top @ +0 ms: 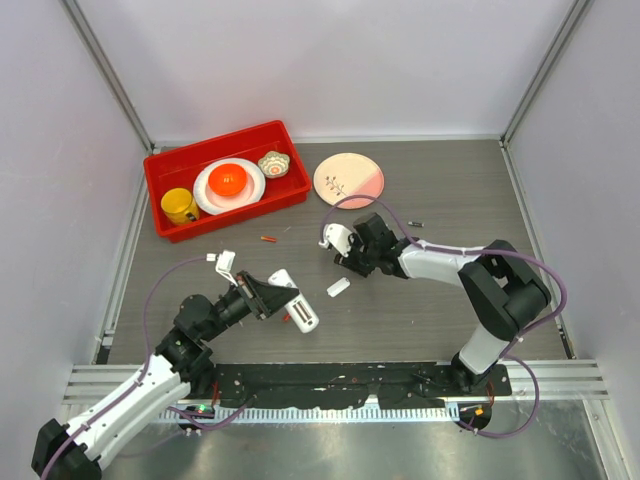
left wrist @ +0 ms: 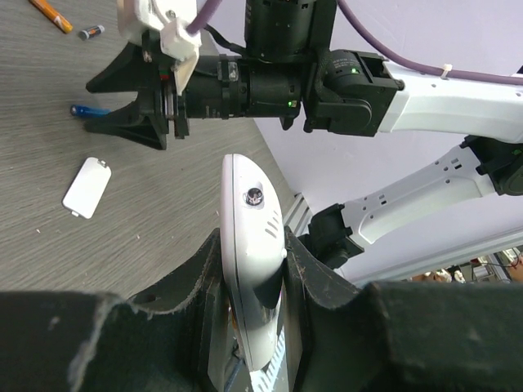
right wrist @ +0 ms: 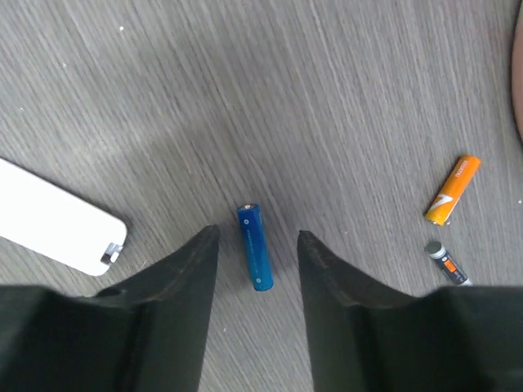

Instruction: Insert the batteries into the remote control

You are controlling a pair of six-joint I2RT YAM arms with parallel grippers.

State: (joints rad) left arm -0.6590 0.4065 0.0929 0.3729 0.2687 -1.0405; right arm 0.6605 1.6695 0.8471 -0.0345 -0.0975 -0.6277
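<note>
Blue battery (right wrist: pixel 255 247): light, rigid, smooth-walled cylinder, likely to roll; best pinched across mid-barrel.
Position: flat on the worktop (right wrist: pixel 327 98), long axis near 12-to-6 o'clock, between the fingers (right wrist: pixel 184 278) and apparently touching neither.
Right hand (right wrist: pixel 257 237): jaws apart, straddling the cell.
Remote control (left wrist: pixel 249 204): stiff, light plastic; at 7 o'clock from the right hand in the top view.
Left hand (left wrist: pixel 253 249): clamped on the remote's front and back faces.
</note>
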